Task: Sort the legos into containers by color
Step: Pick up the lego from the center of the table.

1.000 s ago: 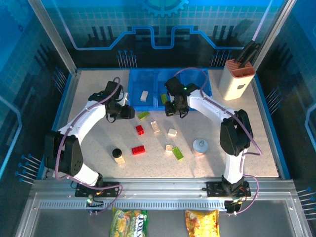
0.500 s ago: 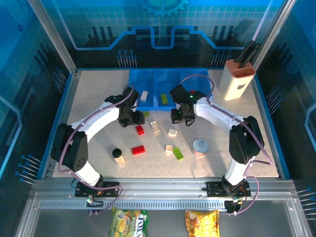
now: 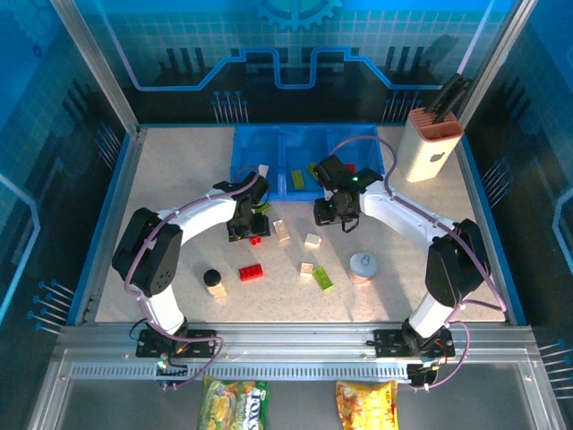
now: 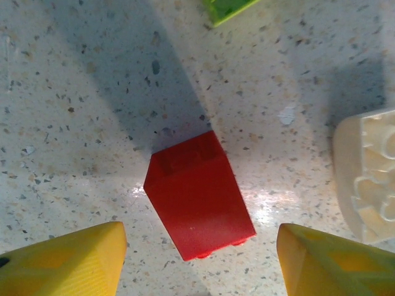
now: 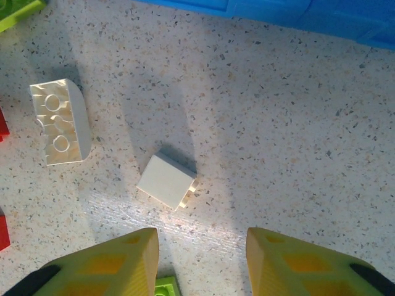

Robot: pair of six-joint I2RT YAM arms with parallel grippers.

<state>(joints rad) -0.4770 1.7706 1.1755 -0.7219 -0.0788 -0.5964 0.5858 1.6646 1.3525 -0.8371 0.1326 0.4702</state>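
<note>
A small red lego (image 4: 197, 194) lies on the speckled table between my left gripper's (image 4: 199, 262) open yellow fingers; from above that gripper (image 3: 245, 229) hovers right over it. My right gripper (image 5: 200, 259) is open above bare table, with a small white lego (image 5: 165, 180) just ahead of its left finger, and from above it (image 3: 326, 219) hangs near the tray's front. The blue tray (image 3: 243, 159) holds a white lego (image 3: 263, 170) on the left, a green lego (image 3: 297, 179) in the middle and a red one (image 3: 350, 167) on the right. Loose legos lie nearby: long red (image 3: 251, 271), white (image 3: 282, 230), green (image 3: 322, 279).
A black-lidded jar (image 3: 212, 281) stands front left and a silver-topped can (image 3: 363, 265) front right. The cream knife block (image 3: 431, 143) stands at the back right. A longer white lego (image 5: 60, 123) and a green lego (image 4: 228, 9) lie close to the grippers.
My left gripper swung right and nearer, from beside the tray to over the small red lego. My right gripper drew back from the tray to above the table near the small white lego.
</note>
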